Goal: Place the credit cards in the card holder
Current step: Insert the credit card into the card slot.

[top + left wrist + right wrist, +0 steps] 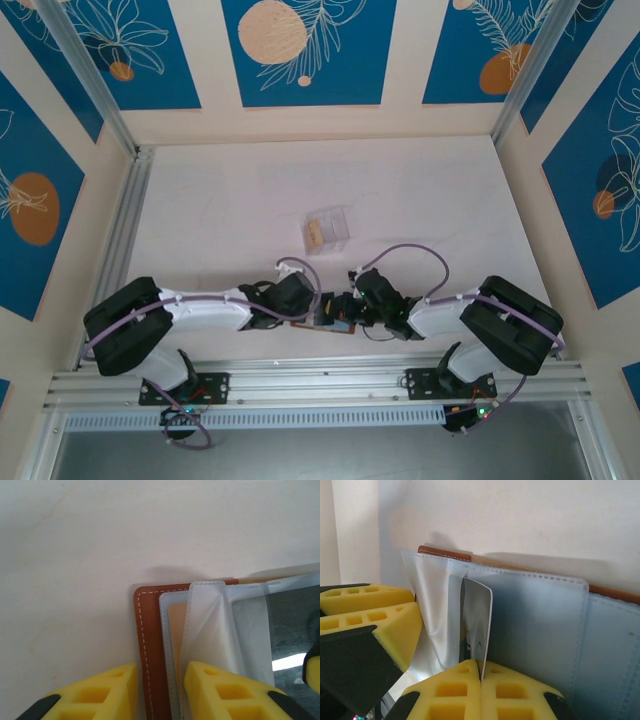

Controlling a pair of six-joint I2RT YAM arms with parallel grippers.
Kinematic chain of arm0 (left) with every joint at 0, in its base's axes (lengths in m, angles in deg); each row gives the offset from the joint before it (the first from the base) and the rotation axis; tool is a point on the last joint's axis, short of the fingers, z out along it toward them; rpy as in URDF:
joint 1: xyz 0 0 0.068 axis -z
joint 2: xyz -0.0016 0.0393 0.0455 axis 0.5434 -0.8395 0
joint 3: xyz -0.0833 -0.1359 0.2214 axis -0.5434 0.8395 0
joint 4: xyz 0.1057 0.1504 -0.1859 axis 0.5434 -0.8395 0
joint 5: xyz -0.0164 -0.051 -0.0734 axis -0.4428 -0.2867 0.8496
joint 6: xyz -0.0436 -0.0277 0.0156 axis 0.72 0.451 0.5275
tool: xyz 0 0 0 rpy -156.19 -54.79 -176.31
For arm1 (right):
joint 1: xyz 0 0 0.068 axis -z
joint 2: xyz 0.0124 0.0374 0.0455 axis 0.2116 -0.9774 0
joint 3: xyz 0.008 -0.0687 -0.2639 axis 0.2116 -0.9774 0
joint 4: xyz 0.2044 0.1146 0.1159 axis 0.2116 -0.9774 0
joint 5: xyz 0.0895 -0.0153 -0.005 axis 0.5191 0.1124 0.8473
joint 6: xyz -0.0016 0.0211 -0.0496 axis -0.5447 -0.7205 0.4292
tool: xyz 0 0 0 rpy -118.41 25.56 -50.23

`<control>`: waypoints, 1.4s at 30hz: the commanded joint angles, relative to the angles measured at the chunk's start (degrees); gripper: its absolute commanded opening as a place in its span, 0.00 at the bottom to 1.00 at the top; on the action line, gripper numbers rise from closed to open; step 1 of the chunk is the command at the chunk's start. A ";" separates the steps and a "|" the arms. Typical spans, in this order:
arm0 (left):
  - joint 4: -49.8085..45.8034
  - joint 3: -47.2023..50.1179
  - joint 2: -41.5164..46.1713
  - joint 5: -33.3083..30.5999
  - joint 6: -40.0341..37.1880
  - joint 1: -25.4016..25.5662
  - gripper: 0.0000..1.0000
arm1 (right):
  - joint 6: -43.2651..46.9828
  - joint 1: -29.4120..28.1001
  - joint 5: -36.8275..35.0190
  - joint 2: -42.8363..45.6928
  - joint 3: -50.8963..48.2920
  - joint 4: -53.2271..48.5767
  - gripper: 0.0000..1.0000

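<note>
**Fingers [455, 692] of the right gripper [481, 672] pinch a card at the mouth of a sleeve**

Seen from above, the left gripper [303, 298] and the right gripper meet nose to nose near the front edge of the table [420, 180]. The card holder [336, 325] lies open between them. A clear box [328, 228] stands well apart, further back, and the surface between it and the holder is bare.

In the left wrist view, the yellow fingers [100, 692] stand somewhat apart, astride the stitched brown edge of the holder. One of them lies over a lifted translucent sleeve [210, 625]. I cannot tell whether they really pinch this sleeve. A tan card [176, 630] seems to sit under the neighbouring sleeve.

In the right wrist view, the fingers are clenched on a dark, shiny credit card [476, 620]. It is held upright on its edge, with its far end against the blue-grey sleeves and just beside the left arm's fingers.

I judge that the step in hand is the insertion, and that the card is not yet clearly inside a pocket. The next move calls for bringing the card's leading edge level with the opened mouth, then a straight, slow push. A corner could catch on the stitched seam. Sideways there is little room, because the other fingers are so near. Toward the back of the table the way is free.
</note>
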 commanded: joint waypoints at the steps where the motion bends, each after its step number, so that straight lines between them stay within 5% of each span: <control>1: -10.37 4.76 -1.35 2.26 1.69 1.27 0.31 | 1.44 0.14 -3.87 -2.38 -1.26 -12.55 0.00; 14: -10.13 4.92 -2.60 2.82 0.96 1.27 0.18 | 1.55 0.28 -4.07 -3.23 1.49 -14.89 0.00; 30: -7.74 5.11 -5.05 4.00 1.08 1.53 0.15 | -2.16 -2.87 -2.57 -8.44 3.29 -10.65 0.01; 36: -7.42 5.28 -5.27 3.78 1.60 1.62 0.15 | 0.68 -2.46 0.29 -5.86 4.47 -14.30 0.22; 42: -6.33 6.63 -5.89 3.29 3.22 1.60 0.14 | 6.48 2.45 9.95 -1.27 9.10 -28.28 0.43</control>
